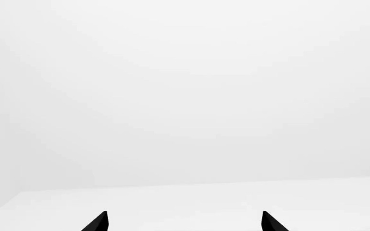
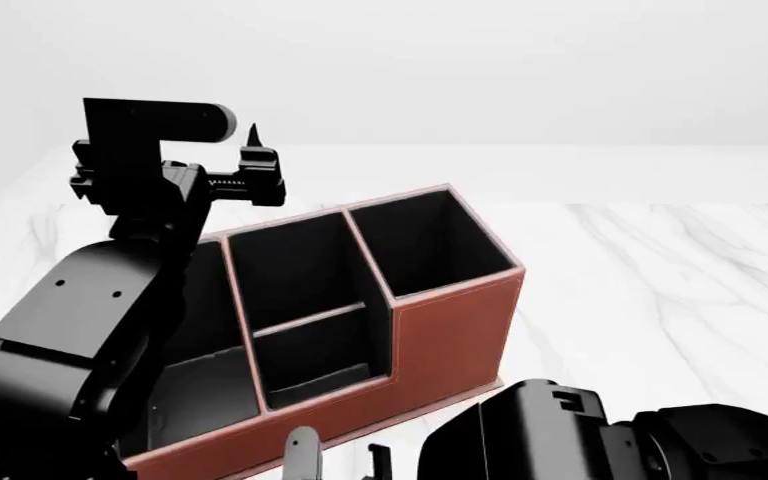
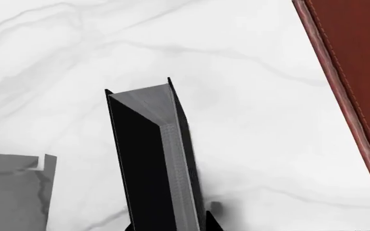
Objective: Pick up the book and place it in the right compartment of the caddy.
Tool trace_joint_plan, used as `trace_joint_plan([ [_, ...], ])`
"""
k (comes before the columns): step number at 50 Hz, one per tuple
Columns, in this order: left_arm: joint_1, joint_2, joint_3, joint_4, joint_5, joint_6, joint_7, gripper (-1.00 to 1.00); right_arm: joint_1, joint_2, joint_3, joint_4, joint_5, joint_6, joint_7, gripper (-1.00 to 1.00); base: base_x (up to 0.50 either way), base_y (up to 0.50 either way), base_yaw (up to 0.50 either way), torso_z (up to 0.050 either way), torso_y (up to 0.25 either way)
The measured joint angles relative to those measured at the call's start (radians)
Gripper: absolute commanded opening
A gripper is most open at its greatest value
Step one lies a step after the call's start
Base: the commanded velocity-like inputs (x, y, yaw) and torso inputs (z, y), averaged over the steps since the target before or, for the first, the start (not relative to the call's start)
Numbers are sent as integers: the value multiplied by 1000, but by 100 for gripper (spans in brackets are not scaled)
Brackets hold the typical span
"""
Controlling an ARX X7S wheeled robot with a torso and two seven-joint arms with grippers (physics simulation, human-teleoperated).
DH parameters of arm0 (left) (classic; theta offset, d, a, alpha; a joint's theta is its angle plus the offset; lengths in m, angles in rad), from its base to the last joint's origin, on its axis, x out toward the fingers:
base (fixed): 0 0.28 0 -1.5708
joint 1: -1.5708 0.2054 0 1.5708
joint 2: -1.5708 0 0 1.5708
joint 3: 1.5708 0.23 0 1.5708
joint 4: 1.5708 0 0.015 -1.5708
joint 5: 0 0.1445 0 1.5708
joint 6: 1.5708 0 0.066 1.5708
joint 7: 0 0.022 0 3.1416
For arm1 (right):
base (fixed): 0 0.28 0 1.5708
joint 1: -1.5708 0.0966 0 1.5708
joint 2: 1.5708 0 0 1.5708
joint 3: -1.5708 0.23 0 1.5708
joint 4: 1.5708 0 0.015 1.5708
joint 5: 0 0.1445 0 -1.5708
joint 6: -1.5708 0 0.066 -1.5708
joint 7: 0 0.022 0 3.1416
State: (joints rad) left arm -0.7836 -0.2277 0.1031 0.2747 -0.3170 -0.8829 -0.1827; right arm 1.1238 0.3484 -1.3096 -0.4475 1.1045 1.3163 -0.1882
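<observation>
In my left wrist view I see only white walls and a white floor. The 2 black tips of the left gripper [image 1: 184, 221] poke up at the edge. They stand wide apart with nothing between them.

In my head view the caddy [image 2: 444, 330] sits on the white marble table [image 2: 678, 290]. It is reddish-brown outside and black inside, with 3 parts in a row. The right compartment [image 2: 424, 240] is the tallest part, and I see nothing but black inside it. The middle part has a divider across it. The low part is partly hidden behind my left arm [image 2: 91, 320]. That arm is raised beside the caddy, with its gripper up near the caddy's far left end. My right arm [image 2: 598, 440] is low at the bottom edge, just in front of the caddy. A small grey and black bit shows near it, too little to name.

In my right wrist view the book [image 3: 152, 159] stands up on its end between the jaws of the right gripper [image 3: 169, 224]. It is black with a grey page edge facing me. The jaws look closed on it, with a black tip on each side at the bottom. The table lies below. The caddy's red wall [image 3: 352, 62] is off to one side, apart from the book. A flat grey piece [image 3: 15, 192] shows on the other side.
</observation>
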Motion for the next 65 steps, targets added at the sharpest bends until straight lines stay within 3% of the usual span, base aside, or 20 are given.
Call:
trace_joint_plan([
  [12,2,-6,0,4,-7,-1,-3,100,7,17,30,-51,58,23,68,-100,0,0,0,0,0],
  [28,5,-13,-2,6,-14,2,-8,100,186,137,230,-113,530,72,392,-100,0,0,0,0,0],
  [40,7,-18,-1,5,-19,5,-12,100,287,220,293,-87,721,39,526,-100,0,0,0,0,0],
  [65,7,-25,5,-5,-24,15,-19,100,616,251,250,437,965,3,774,-100,0,0,0,0,1],
])
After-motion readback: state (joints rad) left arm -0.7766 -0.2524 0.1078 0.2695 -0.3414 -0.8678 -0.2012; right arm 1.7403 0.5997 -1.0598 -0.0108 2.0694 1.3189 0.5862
